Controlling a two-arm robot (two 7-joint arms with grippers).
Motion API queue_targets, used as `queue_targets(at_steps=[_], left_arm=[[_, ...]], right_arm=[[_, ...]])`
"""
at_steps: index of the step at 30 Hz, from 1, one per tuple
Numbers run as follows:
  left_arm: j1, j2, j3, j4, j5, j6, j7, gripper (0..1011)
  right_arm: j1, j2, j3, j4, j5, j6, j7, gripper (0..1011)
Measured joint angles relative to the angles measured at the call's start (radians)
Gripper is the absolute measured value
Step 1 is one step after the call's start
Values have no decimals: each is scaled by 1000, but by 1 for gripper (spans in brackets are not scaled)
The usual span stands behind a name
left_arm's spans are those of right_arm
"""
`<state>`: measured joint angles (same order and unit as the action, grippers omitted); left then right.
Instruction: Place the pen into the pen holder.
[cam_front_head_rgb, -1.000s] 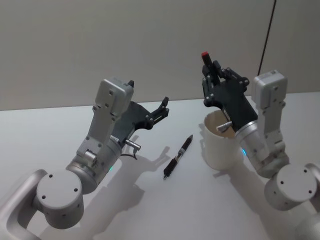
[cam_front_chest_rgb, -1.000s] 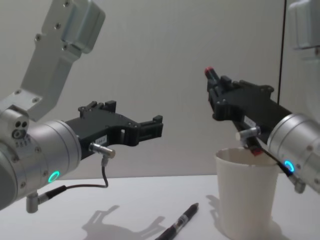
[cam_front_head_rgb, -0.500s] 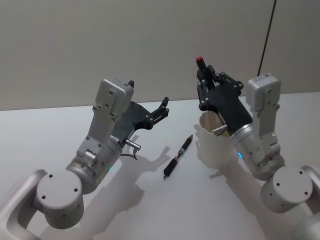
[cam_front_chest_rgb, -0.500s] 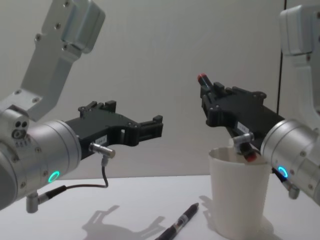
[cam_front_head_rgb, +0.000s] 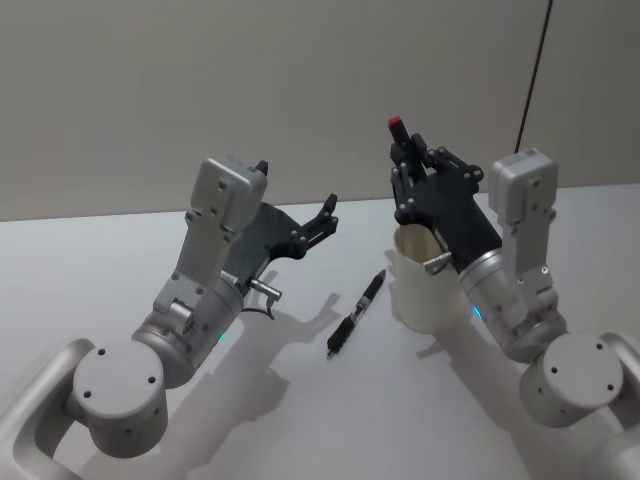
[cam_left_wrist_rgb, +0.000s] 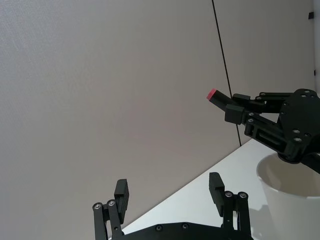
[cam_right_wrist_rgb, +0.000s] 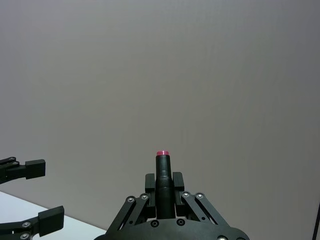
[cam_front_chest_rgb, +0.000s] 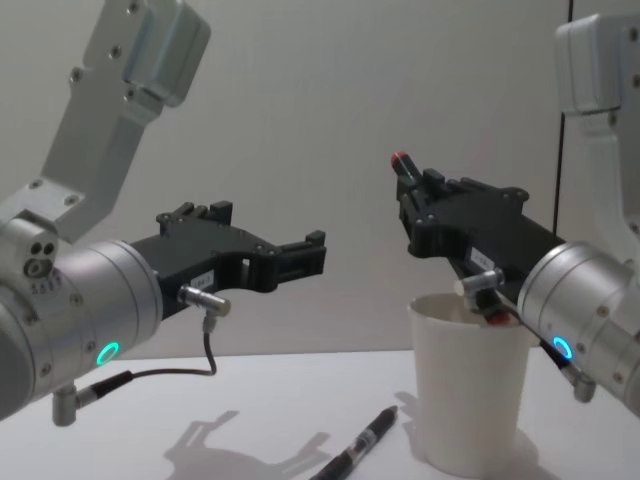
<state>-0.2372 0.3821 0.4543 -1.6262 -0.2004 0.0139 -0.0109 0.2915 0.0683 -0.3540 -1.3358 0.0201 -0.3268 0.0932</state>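
My right gripper (cam_front_head_rgb: 407, 152) is shut on a black pen (cam_front_head_rgb: 397, 127) with a red end that sticks up past the fingertips. It is held over the mouth of the white paper cup, the pen holder (cam_front_head_rgb: 424, 290). The pen's lower end shows below the gripper body. The chest view shows this pen (cam_front_chest_rgb: 401, 162) above the pen holder (cam_front_chest_rgb: 465, 400), with the right gripper (cam_front_chest_rgb: 415, 188) around it. A second black pen (cam_front_head_rgb: 357, 312) lies on the white table left of the cup. My left gripper (cam_front_head_rgb: 325, 215) hangs open above the table, left of that pen, holding nothing.
The white table (cam_front_head_rgb: 120, 260) runs back to a plain grey wall. A dark vertical line (cam_front_head_rgb: 535, 75) crosses the wall at the right. The lying pen (cam_front_chest_rgb: 362, 443) sits between the two arms, close to the cup's base.
The right gripper with its pen has shifted left and slightly down. The cup has slid left with it, closer to the lying pen. The left arm has not moved.
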Motion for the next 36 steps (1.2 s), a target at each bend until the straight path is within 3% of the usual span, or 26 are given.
queue_targets(at_steps=[14, 28, 31, 36], left_arm=[[0, 0, 0, 0, 0, 0, 0, 1001], [0, 0, 0, 0, 0, 0, 0, 1001], [0, 0, 0, 0, 0, 0, 0, 1001], [0, 0, 0, 0, 0, 0, 0, 1001]], right_arm=[[-1, -1, -1, 0, 2, 1, 1, 203], [-1, -1, -1, 0, 2, 2, 2, 581], [-1, -1, -1, 0, 1, 2, 2, 724], [-1, -1, -1, 0, 2, 2, 2, 858]])
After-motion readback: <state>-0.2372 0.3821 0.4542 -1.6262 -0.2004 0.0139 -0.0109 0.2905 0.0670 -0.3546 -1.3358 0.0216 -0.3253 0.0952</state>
